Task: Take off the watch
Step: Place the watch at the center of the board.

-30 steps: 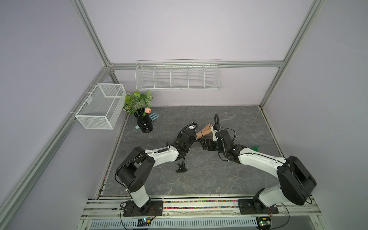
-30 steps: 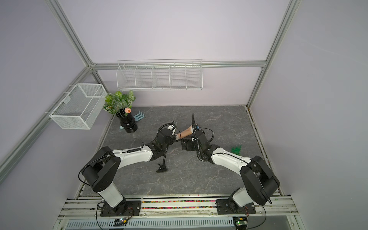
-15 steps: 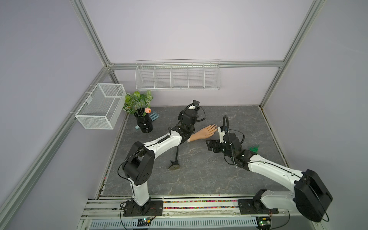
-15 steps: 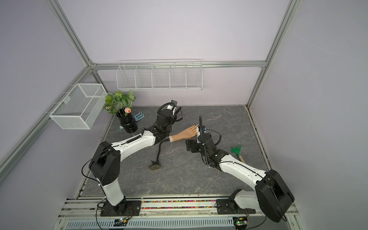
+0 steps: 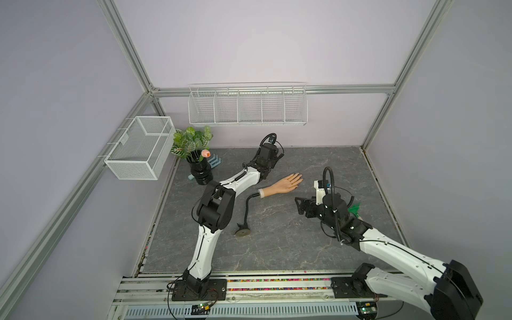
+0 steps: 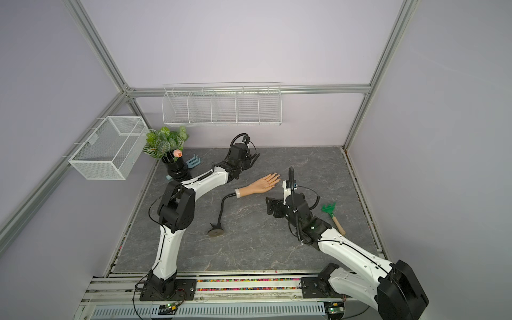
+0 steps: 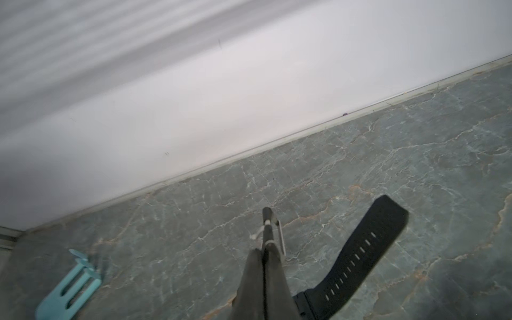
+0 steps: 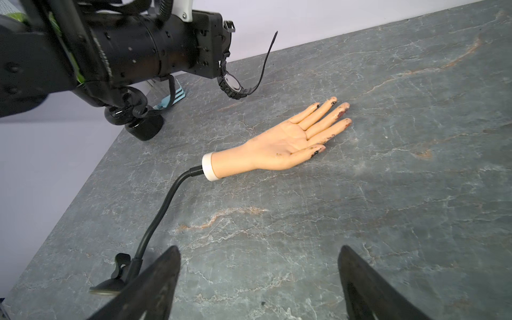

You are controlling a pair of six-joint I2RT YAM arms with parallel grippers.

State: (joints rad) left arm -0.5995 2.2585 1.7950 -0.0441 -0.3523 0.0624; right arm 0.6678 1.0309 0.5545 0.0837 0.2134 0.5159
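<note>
**Right wrist view.** The watch (image 8: 232, 88) hangs from the left gripper (image 8: 221, 68), case lowest and the free strap tail sticking up. It is off the mannequin hand (image 8: 279, 144), which lies palm up on the worktop (image 8: 388, 194) with a bare wrist. The gooseneck stem (image 8: 160, 216) curves away toward the front edge. The watch is apart from the hand, on the back-edge side. We cannot tell whether the case touches the slab. The right gripper (image 8: 260, 288) has its fingers wide apart with nothing between them.

**Left wrist view.** The left fingers are pressed together on the buckle end of the strap. The holed tail juts out over bare slab beside them. The back edge is near. A blue slotted piece (image 7: 69, 288) lies toward the back-left corner.

**Top views.** In both top views the left arm reaches to the back edge, to the right of the plant pot (image 5: 201, 173). The right gripper hovers well apart from it, nearer the right edge. The watch is too small to read here.

**Judgement.** We take the removal as done and the set-down as the step in hand.
- Lower until the case rests on the slab, and only then part the fingers.
- Pick bare slab between the blue piece and the mannequin hand.
- Lift straight up afterwards so the buckle does not snag a finger.
- Leave the right arm parked.
</note>
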